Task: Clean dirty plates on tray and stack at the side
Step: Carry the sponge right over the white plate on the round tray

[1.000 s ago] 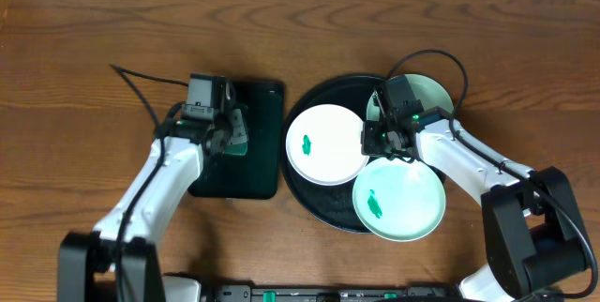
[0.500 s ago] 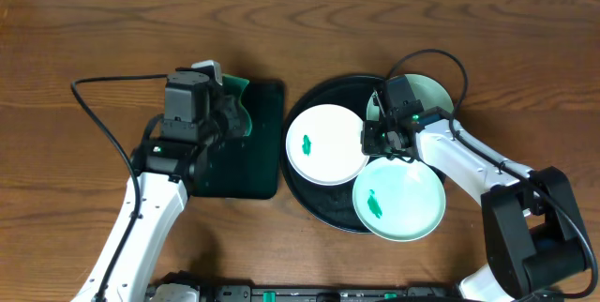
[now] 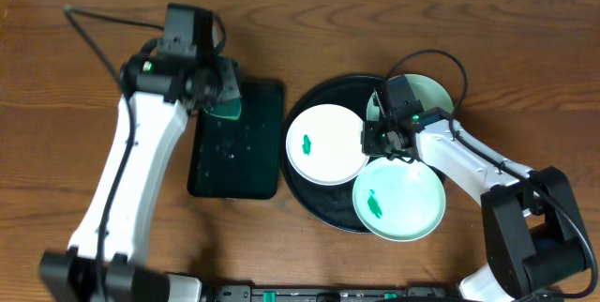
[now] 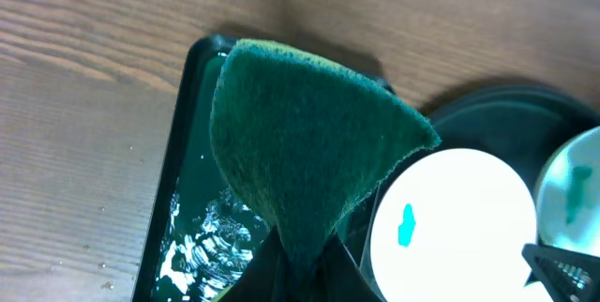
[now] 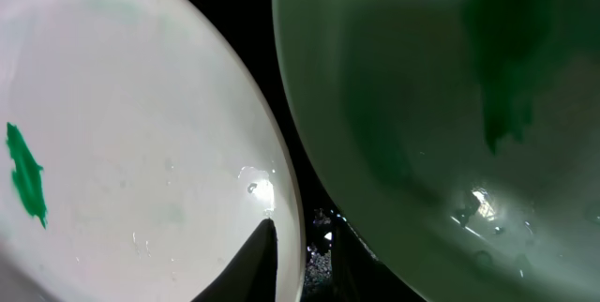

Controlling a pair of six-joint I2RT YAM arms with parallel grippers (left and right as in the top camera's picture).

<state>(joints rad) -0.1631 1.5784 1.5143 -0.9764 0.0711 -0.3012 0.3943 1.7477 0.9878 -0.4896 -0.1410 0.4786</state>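
On the round tray (image 3: 292, 178), right of the desk (image 3: 56, 152) centre, are laid the white plate (image 3: 328, 147) with a green smear (image 3: 307, 143), the front mint plate (image 3: 403, 203), also smeared and overhanging the rim, and the back mint plate (image 3: 433, 91), half hidden by the arm. None is judged cleaned or stacked yet. The right hand (image 3: 375, 139) is set low at the gap between the white and back mint plates, probably to steady one. It holds nothing. The left hand (image 4: 294, 272) is clenched on a green scouring pad (image 4: 300, 152), held raised over the wet rectangular tray (image 3: 253, 166), likely bound for the white plate. That path is judged free, though the right arm crowds the round tray's back.
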